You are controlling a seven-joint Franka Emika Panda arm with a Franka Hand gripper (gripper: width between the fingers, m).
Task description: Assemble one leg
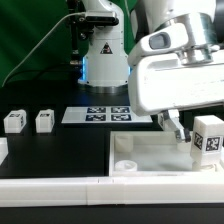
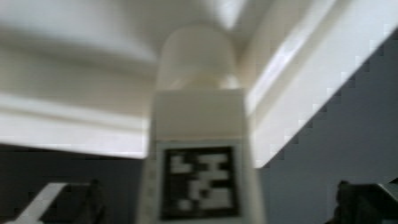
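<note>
Tool (image 1: 190,135) spread apart around upright leg (image 1: 208,135) on panel (image 1: 150,152), near-right corner, two more legs (image 1: 14,121) left on tabletop (image 1: 60,150)

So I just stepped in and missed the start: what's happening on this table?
A robot arm is putting furniture together. One leg stands upright on the flat white panel at the exterior view's right. The gripper sits right by that leg, its jaws spread wide, so it is not clamping the leg. Two more legs lie loose on the black table at the exterior view's left. The marker board lies behind.
</note>
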